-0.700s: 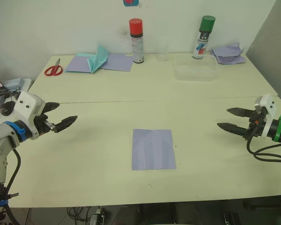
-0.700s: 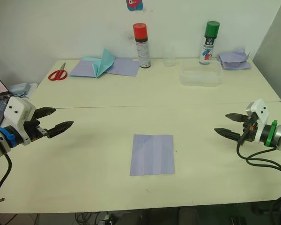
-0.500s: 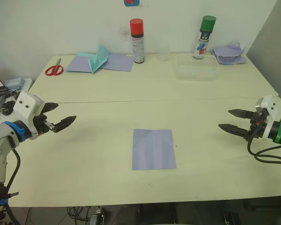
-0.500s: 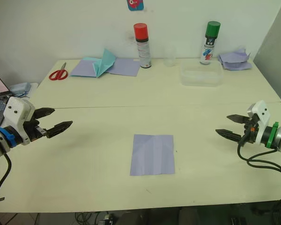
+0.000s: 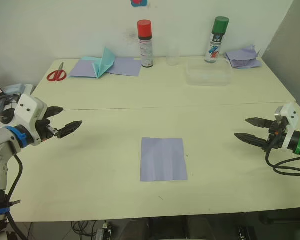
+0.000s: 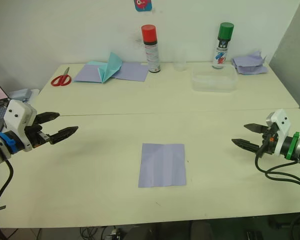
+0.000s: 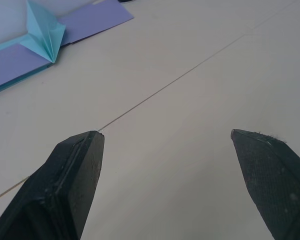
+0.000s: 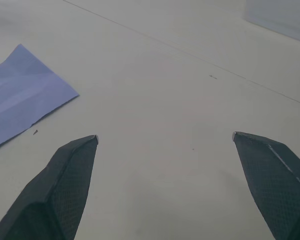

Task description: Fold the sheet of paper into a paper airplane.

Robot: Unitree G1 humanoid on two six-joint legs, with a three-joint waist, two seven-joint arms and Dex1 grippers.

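1. I see the sheet of paper (image 5: 163,159) lying flat on the table (image 5: 105,165), near the front edge, roughly centred between my two arms, faint vertical creases showing.
2. My left gripper (image 5: 65,120) hovers at about 9 o'clock from the sheet, well apart from it, fingers spread, nothing between them.
3. My right gripper (image 5: 251,129) sits at about 3 o'clock from the sheet, also well apart, fingers spread wide and empty; its wrist view catches a corner of the sheet.
4. Far edge of the table, 11 o'clock from the sheet: scissors (image 5: 56,74), flat lavender sheets (image 5: 124,66) with a teal folded paper shape (image 5: 105,62) on them.
5. At 12 to 1 o'clock: red-capped spray can (image 5: 145,36), green-capped spray can (image 5: 216,33), a clear tray (image 5: 208,75), probably plastic, and a heap of lavender paper (image 5: 244,56).
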